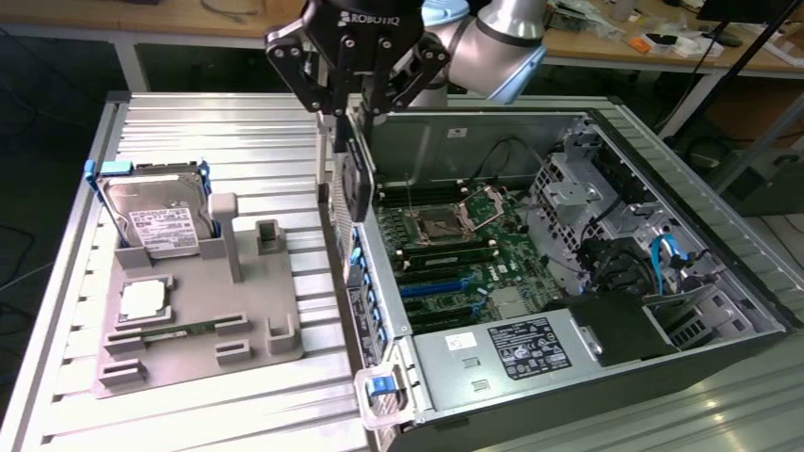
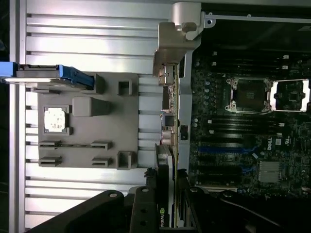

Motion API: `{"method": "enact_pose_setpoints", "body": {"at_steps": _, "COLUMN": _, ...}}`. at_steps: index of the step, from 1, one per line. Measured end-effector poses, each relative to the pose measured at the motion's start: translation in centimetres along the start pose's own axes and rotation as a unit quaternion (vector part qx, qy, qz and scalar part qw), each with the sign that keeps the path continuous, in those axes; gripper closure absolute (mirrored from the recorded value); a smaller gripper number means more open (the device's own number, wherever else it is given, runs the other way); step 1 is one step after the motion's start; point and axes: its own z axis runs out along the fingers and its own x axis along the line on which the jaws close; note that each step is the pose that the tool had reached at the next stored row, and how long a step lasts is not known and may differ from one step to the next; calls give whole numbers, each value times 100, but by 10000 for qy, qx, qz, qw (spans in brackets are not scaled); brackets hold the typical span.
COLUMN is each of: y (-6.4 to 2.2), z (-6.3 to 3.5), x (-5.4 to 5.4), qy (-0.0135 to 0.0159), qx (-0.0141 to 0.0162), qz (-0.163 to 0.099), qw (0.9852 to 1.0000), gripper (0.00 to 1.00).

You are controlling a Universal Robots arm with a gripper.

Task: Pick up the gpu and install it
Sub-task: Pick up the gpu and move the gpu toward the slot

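- The gripper (image 1: pixel 352 115) has its fingers (image 1: pixel 324 92) pinching the gpu (image 1: pixel 361 184) by its upper edge, upright above the computer case (image 1: pixel 703 311) wall;
- likely light, stiff, fragile; best held by board edges

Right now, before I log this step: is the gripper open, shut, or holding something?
Gripper: closed on the gpu, holding it on edge at the side wall of the open computer case.

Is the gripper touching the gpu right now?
Touching. The exterior view shows the gripper clamped on the top edge of the gpu, with the card hanging from it.
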Motion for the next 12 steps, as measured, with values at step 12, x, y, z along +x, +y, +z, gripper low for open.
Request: {"method": "enact_pose_setpoints", "body": {"at_steps": 12, "y": -35, "z": -69, "x": -405, "qy": 61, "qx": -2, "qz": 1, "qw": 10000, "gripper": 73}}
